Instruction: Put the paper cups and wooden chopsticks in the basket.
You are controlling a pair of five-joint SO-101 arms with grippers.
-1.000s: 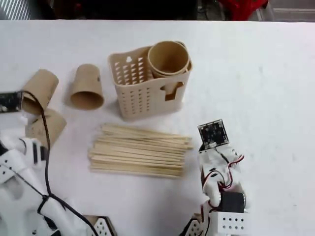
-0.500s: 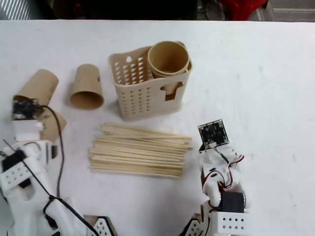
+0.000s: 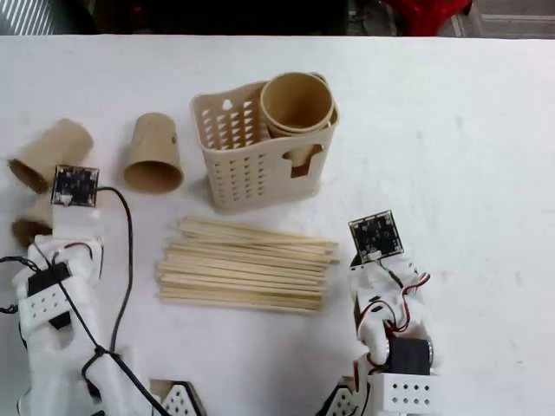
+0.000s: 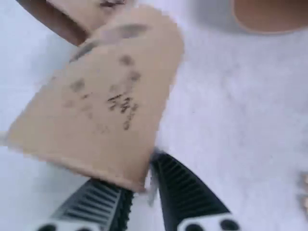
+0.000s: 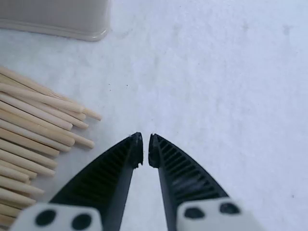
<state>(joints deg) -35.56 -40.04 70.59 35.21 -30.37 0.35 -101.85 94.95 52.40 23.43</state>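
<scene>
Take the wooden chopsticks (image 3: 247,264) in the high view as the dial's centre. The bundle lies flat on the table (image 3: 451,130), its long axis running 9 to 3, with the 3 o'clock ends dipping slightly toward 4.

The basket (image 3: 251,169) stands upright at 12, near the bundle but not touching it, and its long side also runs roughly 9 to 3. Two nested cups (image 3: 297,102) stand mouth-up in its 3 o'clock end.

At 11 a lone cup (image 3: 153,154) lies on its side, mouth toward 6 and base toward 12. Farther out at 10 a second cup (image 3: 50,154) lies on its side, base toward 2 and mouth toward 8. At 9 a third cup (image 3: 29,227) shows partly under the left arm (image 3: 61,295). In the left wrist view its wider end sits right against the left gripper (image 4: 144,180). I cannot tell whether that pincer is clamped on the cup or released.

The right gripper (image 5: 145,149) sits at 3, just beside the chopstick tips. It is clenched on nothing, with only a thin slit between the tips.

The table is white and faintly mottled. Beyond its 12 o'clock edge runs a dark strip of room, with something red (image 3: 425,13) at about 1.
</scene>
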